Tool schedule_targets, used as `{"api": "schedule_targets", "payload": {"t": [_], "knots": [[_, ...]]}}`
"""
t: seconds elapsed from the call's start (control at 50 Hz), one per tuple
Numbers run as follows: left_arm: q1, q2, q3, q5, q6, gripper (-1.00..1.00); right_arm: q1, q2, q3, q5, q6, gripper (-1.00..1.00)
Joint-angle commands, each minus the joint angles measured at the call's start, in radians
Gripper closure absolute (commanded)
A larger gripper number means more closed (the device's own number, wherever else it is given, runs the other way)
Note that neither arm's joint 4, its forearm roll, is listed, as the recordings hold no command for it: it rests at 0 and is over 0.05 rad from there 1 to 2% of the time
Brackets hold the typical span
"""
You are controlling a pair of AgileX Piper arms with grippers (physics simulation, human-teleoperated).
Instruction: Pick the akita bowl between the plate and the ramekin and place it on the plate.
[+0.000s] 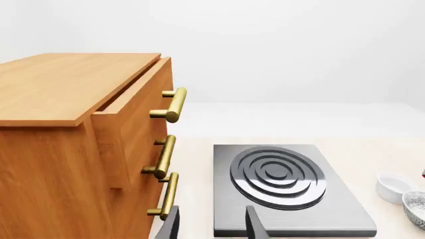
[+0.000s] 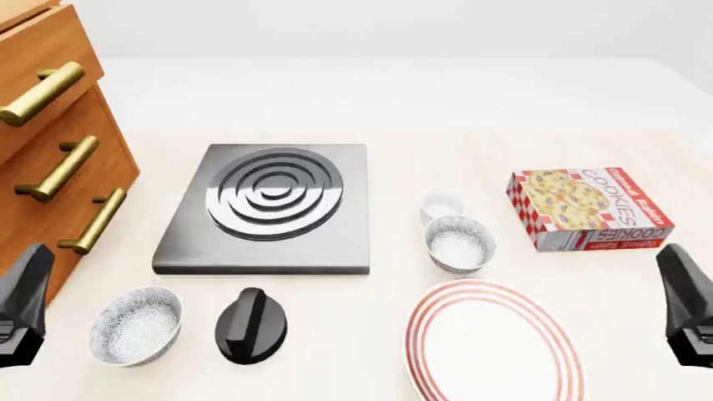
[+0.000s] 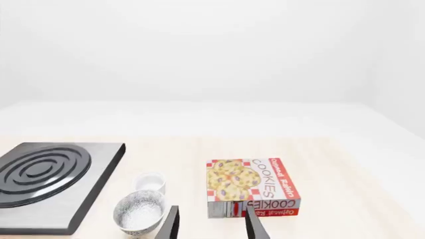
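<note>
Front view alone shows plate (image 2: 493, 344), second bowl (image 2: 135, 325)

The speckled akita bowl (image 2: 459, 243) sits upright (empty) between the plain white ramekin (image 2: 442, 204) and the red-ringed plate (image 2: 493, 342).

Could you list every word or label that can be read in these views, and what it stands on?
"COOKIES": large red letters on the cookie box, on its top and front edge; also readable in the right wrist view.
Smaller brand line beside it: too blurred to read.
Nothing else carries text.
</note>
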Motion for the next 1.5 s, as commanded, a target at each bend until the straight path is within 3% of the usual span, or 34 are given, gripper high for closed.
{"api": "schedule_targets", "payload": {"t": [0.02, 0.24, 0.38, 0.42, 0.52, 0.56, 0.66, 0.76, 0.86, 0.96, 1.04, 1.2, 1.3, 1.42, 1.5], "knots": [[0.0, 0.004, -0.003, -0.001, 0.0, -1.0, 0.013, 0.018, -0.002, -0.003, -0.006, -1.0], [0.0, 0.004, -0.003, -0.001, 0.0, -1.0, 0.038, 0.122, -0.016, -0.077, 0.003, -1.0], [0.0, 0.004, -0.003, -0.001, 0.0, -1.0, 0.078, 0.171, -0.127, -0.038, -0.02, -1.0], [0.0, 0.004, -0.003, -0.001, 0.0, -1.0, 0.081, 0.151, -0.214, 0.018, -0.06, -1.0], [0.0, 0.004, -0.003, -0.001, 0.0, -1.0, 0.095, 0.214, -0.333, 0.06, -0.028, -1.0], [0.0, 0.004, -0.003, -0.001, 0.0, -1.0, 0.13, 0.243, -0.429, 0.094, -0.065, -1.0], [0.0, 0.004, -0.003, -0.001, 0.0, -1.0, 0.142, 0.305, -0.531, 0.128, -0.052, -1.0], [0.0, 0.004, -0.003, -0.001, 0.0, -1.0, 0.171, 0.378, -0.644, 0.152, -0.083, -1.0], [0.0, 0.004, -0.003, -0.001, 0.0, -1.0, 0.218, 0.42, -0.738, 0.192, -0.077, -1.0], [0.0, 0.004, -0.003, -0.001, 0.0, -1.0, 0.222, 0.507, -0.867, 0.247, -0.081, -1.0], [0.0, 0.004, -0.003, -0.001, 0.0, -1.0, 0.197, 0.574, -0.971, 0.299, -0.115, -1.0], [0.0, 0.004, -0.003, -0.001, 0.0, -1.0, 0.216, 0.715, -1.146, 0.403, -0.08, -1.0], [0.0, 0.004, -0.003, -0.001, 0.0, -1.0, 0.218, 0.793, -1.241, 0.461, -0.111, -1.0], [0.0, 0.004, -0.003, -0.001, 0.0, -1.0, 0.247, 0.923, -1.355, 0.539, -0.046, -1.0], [0.0, 0.004, -0.003, -0.001, 0.0, -1.0, 0.241, 0.981, -1.433, 0.6, -0.044, -1.0]]}}
